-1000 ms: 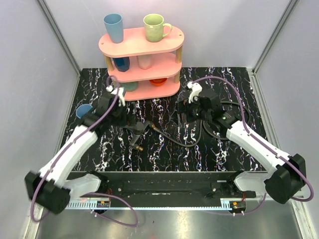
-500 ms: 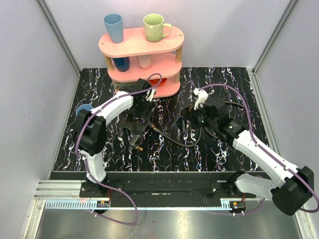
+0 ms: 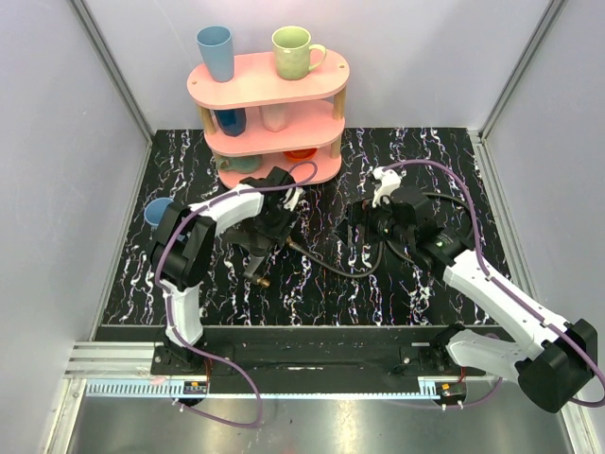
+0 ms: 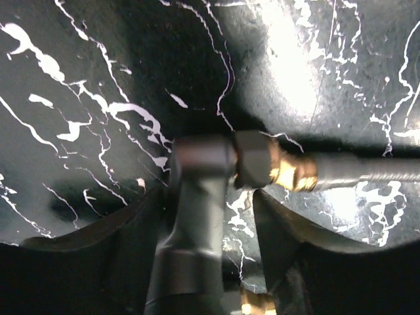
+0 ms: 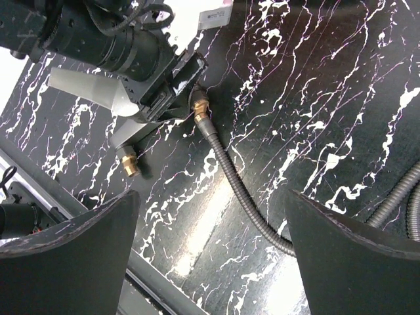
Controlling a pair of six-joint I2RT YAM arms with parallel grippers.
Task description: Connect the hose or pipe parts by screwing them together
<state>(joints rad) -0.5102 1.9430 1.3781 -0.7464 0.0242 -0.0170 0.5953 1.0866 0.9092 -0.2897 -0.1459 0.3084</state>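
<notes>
**Left gripper [image 3: 265, 233] astride the nozzle [image 4: 193, 223]; right gripper [image 5: 210, 223] empty.**
The left jaws stand partly spread around the nozzle. One finger [image 4: 279, 243] is clear of it, with the table [image 4: 85, 98] showing in the gap. The other finger [image 4: 111, 252] sits close beside it, and contact cannot be told. The hose [image 4: 367, 170] lies on the table, its brass end [image 4: 292, 172] meeting the nozzle's side fitting. The right jaws are spread wide, holding nothing, with the hose seen between them.
</notes>
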